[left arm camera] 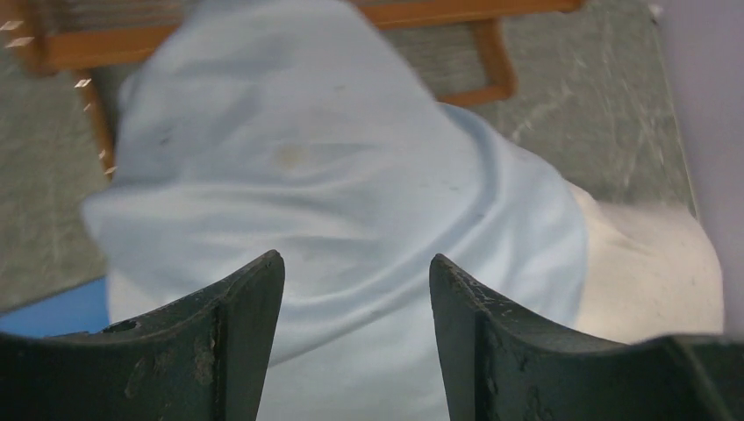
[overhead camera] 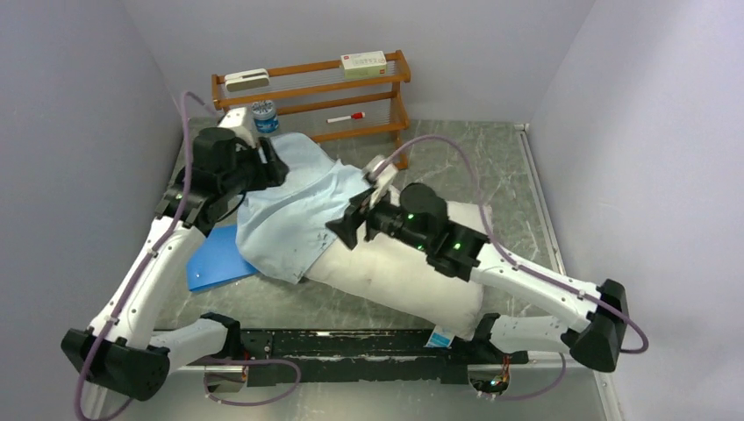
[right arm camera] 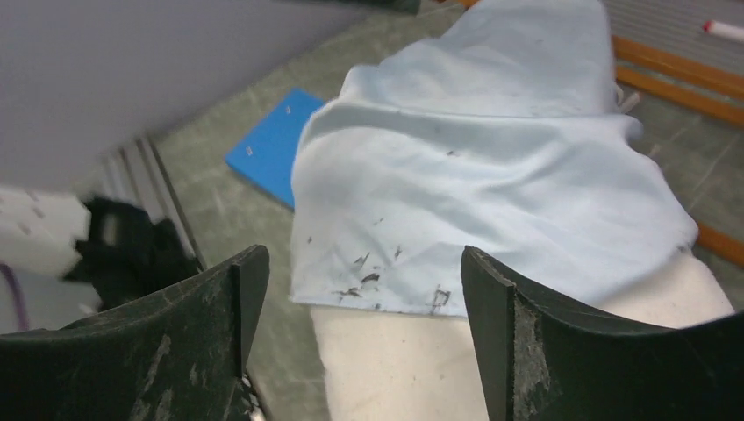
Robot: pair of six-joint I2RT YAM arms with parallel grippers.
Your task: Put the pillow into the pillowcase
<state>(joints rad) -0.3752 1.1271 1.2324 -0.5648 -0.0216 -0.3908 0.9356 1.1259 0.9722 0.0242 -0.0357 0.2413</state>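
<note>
The white pillow (overhead camera: 412, 279) lies slantwise across the table, its far half covered by the light blue pillowcase (overhead camera: 294, 206). The pillowcase hem crosses the pillow about midway. My left gripper (overhead camera: 268, 165) hovers at the far left end of the pillowcase (left arm camera: 351, 175), open, nothing between its fingers (left arm camera: 246, 324). My right gripper (overhead camera: 351, 224) sits over the hem where pillowcase (right arm camera: 491, 167) meets bare pillow (right arm camera: 404, 368), also open and empty. The pillow (left arm camera: 649, 272) shows at the right of the left wrist view.
A flat bright-blue rectangle (overhead camera: 215, 259) lies left of the pillow, partly under the pillowcase. A wooden rack (overhead camera: 311, 92) stands at the back with a box, a marker and a white item. A blue-labelled jar (overhead camera: 264, 116) stands by the rack.
</note>
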